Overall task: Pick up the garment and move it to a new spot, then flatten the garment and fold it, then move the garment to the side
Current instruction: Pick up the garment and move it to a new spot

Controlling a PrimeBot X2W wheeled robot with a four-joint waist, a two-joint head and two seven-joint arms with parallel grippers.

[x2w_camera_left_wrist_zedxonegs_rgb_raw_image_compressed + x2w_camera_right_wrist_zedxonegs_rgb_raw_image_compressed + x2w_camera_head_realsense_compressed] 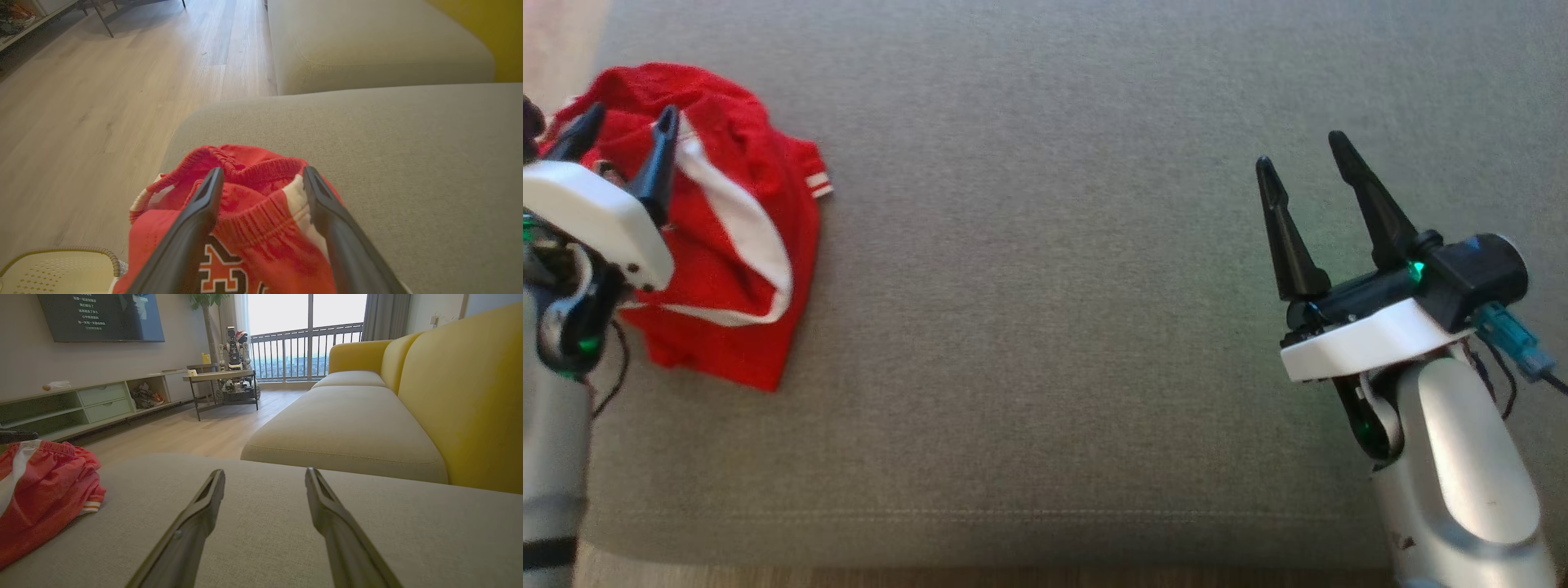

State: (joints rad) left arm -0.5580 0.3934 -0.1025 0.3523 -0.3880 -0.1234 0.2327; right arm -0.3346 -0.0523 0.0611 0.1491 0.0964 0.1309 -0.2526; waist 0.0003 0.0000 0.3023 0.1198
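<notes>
The garment (727,245) is a crumpled red piece with white stripes, lying in a heap at the far left of the grey sofa cushion (1054,327). In the left wrist view the garment (253,212) shows a ribbed waistband and a dark printed mark. My left gripper (629,126) hovers over the heap's left part, open, its fingers (204,208) spread to either side of the waistband with nothing pinched. My right gripper (1303,155) stands open above bare cushion at the right, far from the cloth. The garment (45,494) lies at the left in the right wrist view.
Wooden floor (102,102) runs past the cushion's left edge. A second cushion (347,428) and a yellow backrest (470,396) lie beyond my right gripper. A pale perforated object (53,271) sits low beside the heap. A TV bench (81,404) and small table (220,377) stand across the room.
</notes>
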